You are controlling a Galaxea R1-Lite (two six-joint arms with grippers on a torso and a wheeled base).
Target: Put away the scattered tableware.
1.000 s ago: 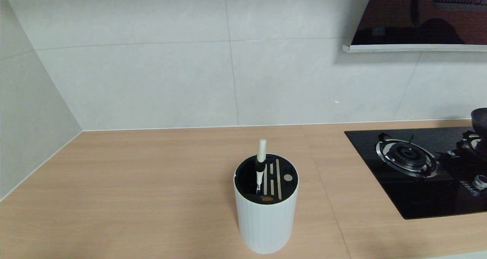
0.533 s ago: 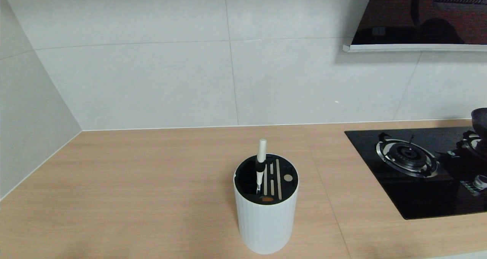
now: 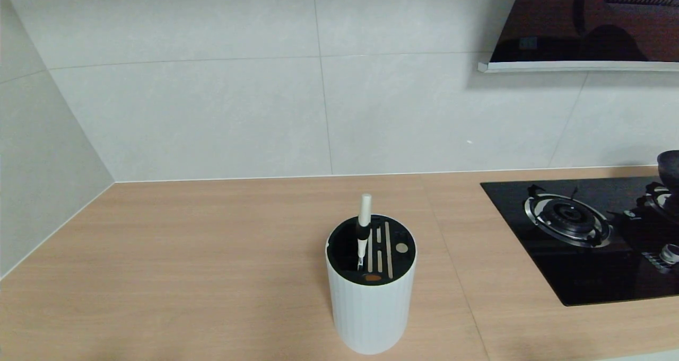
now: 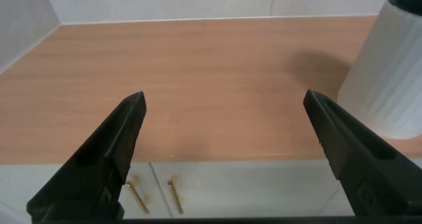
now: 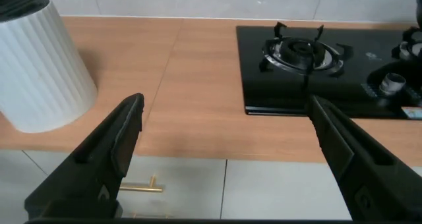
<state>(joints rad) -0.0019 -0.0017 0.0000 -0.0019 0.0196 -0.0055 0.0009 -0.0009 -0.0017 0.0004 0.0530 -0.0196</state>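
Unmoved, holder (image 3: 371,308) stands clear of left fingers (image 4: 105,151) and right fingers (image 5: 105,151).

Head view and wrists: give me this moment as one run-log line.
holder: upright on counter | white-handled utensil: standing in holder | left gripper: jaws open, empty | right gripper: jaws open, empty

A light wooden countertop (image 3: 212,255) is backed by a grey tiled wall (image 3: 212,112). A black gas hob (image 3: 583,265) is set into it on the right, with a dark pot (image 3: 669,166) on its right side. A range hood (image 3: 583,27) is mounted above. Gold cabinet handles (image 4: 175,192) are seen below.
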